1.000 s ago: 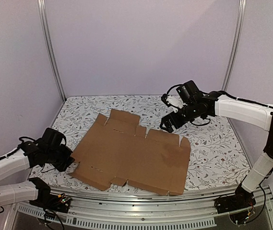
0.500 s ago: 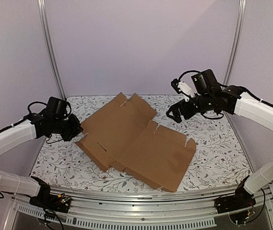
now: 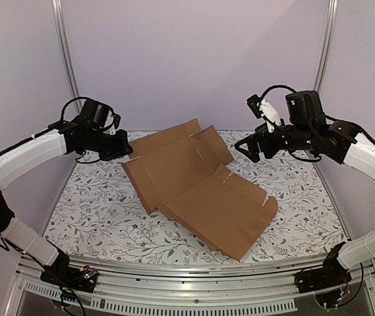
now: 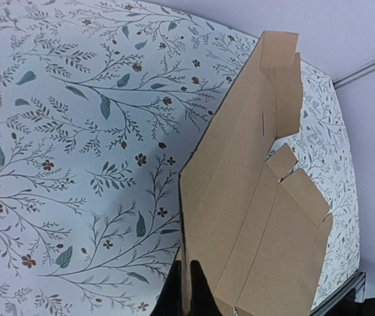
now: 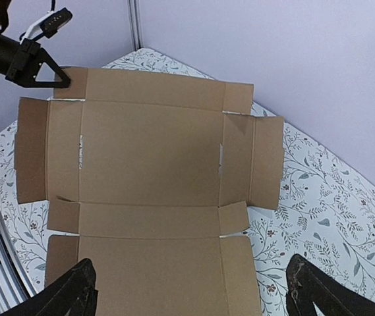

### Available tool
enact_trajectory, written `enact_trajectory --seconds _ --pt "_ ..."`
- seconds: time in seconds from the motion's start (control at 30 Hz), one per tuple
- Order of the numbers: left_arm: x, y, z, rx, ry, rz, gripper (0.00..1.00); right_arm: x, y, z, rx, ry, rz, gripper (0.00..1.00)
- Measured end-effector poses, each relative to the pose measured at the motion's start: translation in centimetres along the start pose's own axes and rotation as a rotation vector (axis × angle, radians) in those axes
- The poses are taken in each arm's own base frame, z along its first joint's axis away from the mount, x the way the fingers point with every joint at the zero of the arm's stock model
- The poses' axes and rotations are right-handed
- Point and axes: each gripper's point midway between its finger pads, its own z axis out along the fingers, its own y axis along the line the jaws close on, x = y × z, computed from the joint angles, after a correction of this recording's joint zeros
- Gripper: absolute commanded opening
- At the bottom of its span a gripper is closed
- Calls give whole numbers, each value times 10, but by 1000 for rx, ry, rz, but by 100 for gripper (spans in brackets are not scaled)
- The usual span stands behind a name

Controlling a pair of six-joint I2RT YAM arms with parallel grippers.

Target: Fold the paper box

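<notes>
In the last second you swung your left arm up from low at the table's near left edge toward the far left, and the paper box [image 3: 197,187], an unfolded brown die-cut sheet, came with it. Where it had lain flat on the floral tablecloth [image 3: 95,210], it now stood tilted, with its far left end raised in the air and its near right corner resting on the cloth. The whole sheet had also turned and shifted a little to the right. Over the same time you drew your right arm upward and back, away from the sheet's far edge. As a judgement, the task had barely begun: no flap or panel was yet creased, and the lift looked like repositioning or a first attempt to bring one end over. The left gripper [image 3: 124,151] had its fingers [image 4: 172,299] pressed together on the sheet's edge near a far left corner. The left wrist view showed them as two dark tips pinching the thin cardboard, with the sheet stretching away from them. The right gripper [image 3: 248,151] hovered above and beyond the sheet's far right side, its fingers [image 5: 75,289] spread wide apart, holding nothing and touching nothing. Its wrist camera looked at a slant across most of the sheet, with the flaps and slits all lying open.
</notes>
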Motion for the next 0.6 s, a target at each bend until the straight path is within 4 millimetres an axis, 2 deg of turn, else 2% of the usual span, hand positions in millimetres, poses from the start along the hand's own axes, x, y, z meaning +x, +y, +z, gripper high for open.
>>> enact_trajectory --seconds 0.13,0.33,0.6 --pt "11 -21 0 -18 22 159 0 -12 13 -2 -71 -54 -63 99" --pt "32 -28 -6 -88 37 354 0 -26 27 -3 -134 -106 -182 99" --pt "15 -35 -55 -137 -101 496 0 -48 48 17 -192 -126 -353 99"
